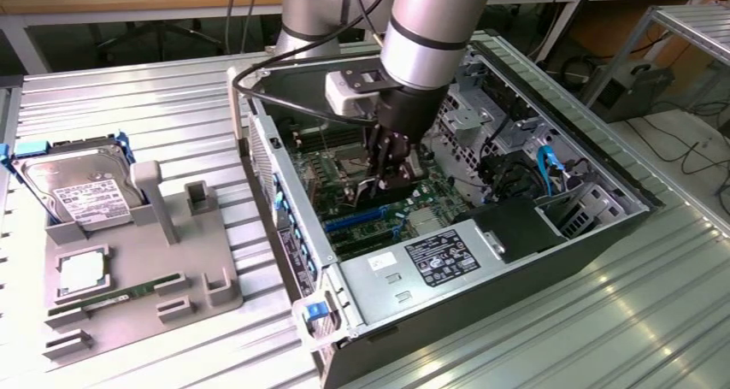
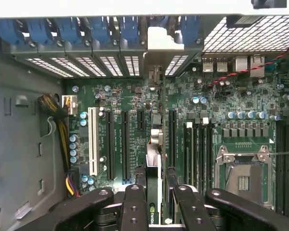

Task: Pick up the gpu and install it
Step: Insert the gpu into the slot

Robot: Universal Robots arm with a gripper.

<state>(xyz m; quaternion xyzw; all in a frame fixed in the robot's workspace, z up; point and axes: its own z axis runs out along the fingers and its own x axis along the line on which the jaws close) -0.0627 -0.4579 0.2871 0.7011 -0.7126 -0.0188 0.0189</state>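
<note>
Green circuit board is what we count most: one motherboard point(image 2: 192, 120) inside one open computer case point(image 1: 570, 235), and one gpu point(image 2: 154, 159), seen edge-on as a thin card with a silver bracket end. Our one gripper point(image 1: 394, 177) is clamped on the gpu at centre frame in the exterior view, down inside the case over the slots. At lower left, one grey tray point(image 1: 137, 278) holds one hard drive point(image 1: 80, 192) — plus one memory stick point(image 1: 114, 297).
</note>
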